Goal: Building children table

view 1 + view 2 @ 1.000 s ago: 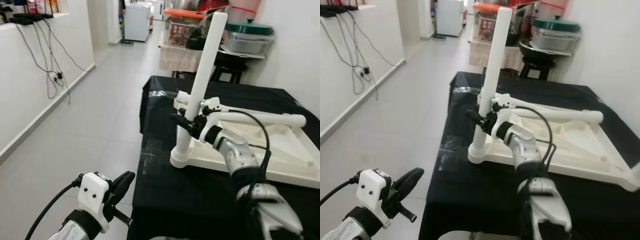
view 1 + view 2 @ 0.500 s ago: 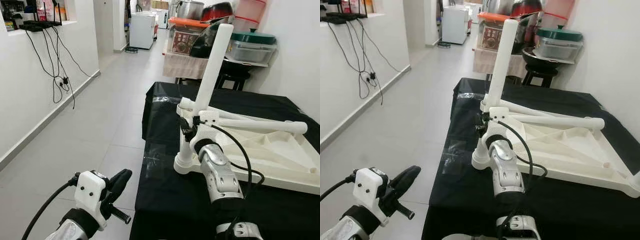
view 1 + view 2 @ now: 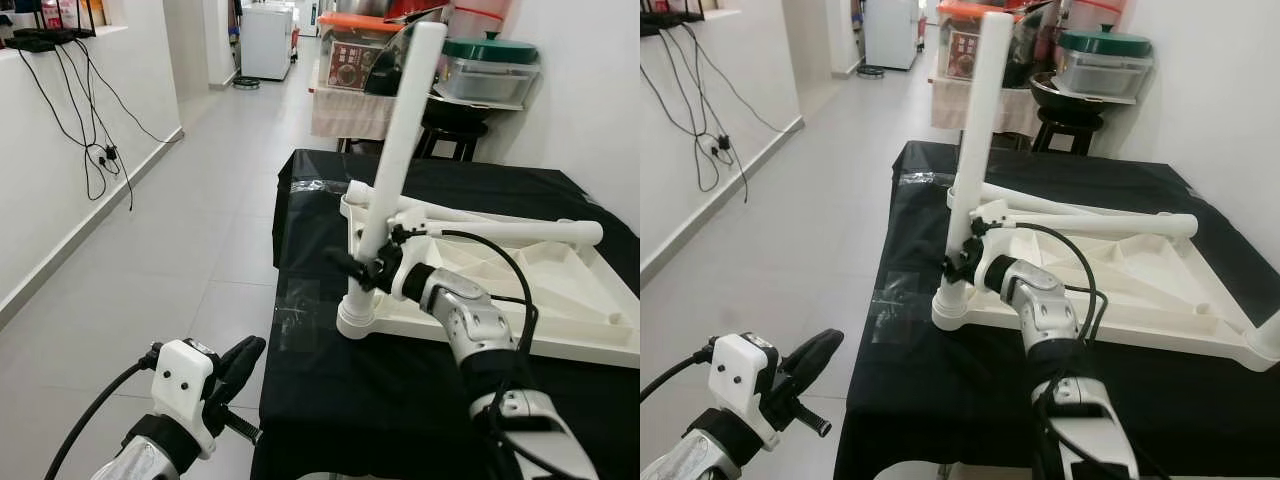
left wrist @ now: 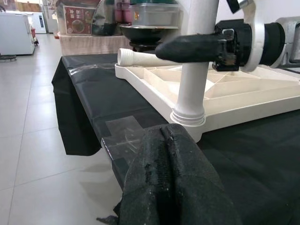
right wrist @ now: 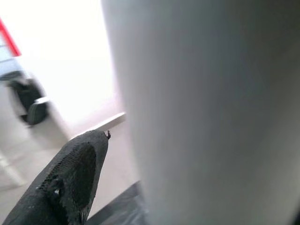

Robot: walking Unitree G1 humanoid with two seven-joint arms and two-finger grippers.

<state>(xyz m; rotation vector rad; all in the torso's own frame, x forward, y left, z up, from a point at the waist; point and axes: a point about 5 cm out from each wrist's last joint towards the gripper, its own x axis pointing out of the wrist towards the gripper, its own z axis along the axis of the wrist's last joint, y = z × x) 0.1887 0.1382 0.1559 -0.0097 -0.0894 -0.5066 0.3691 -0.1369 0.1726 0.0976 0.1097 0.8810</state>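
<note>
White upright table leg (image 3: 398,150), right claw (image 3: 352,268) open around its lower part

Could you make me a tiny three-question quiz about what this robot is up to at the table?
1. True or false: the right hand is at the upright leg.
2. What colour is the cloth under the tabletop?
3. Where is the second leg? A) lying across the tabletop B) on the floor C) in the left hand

Key:
1. True; its fingers sit either side of the leg near its base.
2. Black.
3. A.
</note>
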